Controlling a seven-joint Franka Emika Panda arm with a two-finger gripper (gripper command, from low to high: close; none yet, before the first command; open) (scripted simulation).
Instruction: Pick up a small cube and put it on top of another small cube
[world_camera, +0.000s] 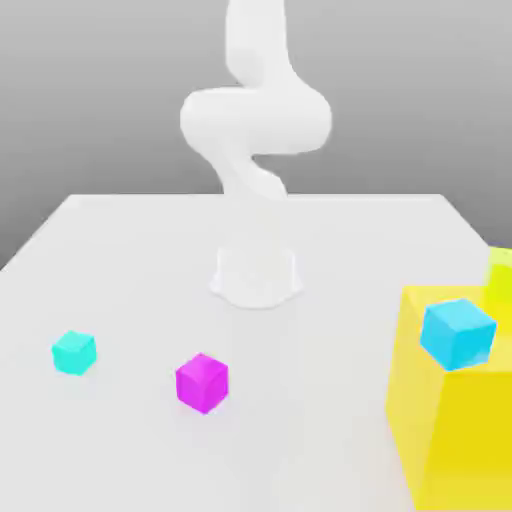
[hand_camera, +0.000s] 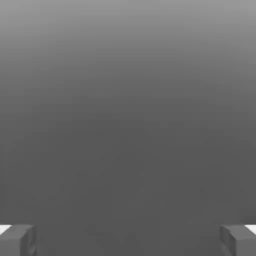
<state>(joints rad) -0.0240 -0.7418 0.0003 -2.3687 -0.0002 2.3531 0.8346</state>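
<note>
resting magenta cube (world_camera: 202, 382), fingers (hand_camera: 20, 239) apart

The arm (world_camera: 255, 115) is plain matte white, built of thick rounded tube segments with smooth bulging joints; its base (world_camera: 256, 275) is a short white cylinder with a wider flange on the table (world_camera: 120, 260); in the hand view the gripper (hand_camera: 128, 240) has two blocky grey fingers (hand_camera: 18, 240) with white edges, set wide apart.
</note>
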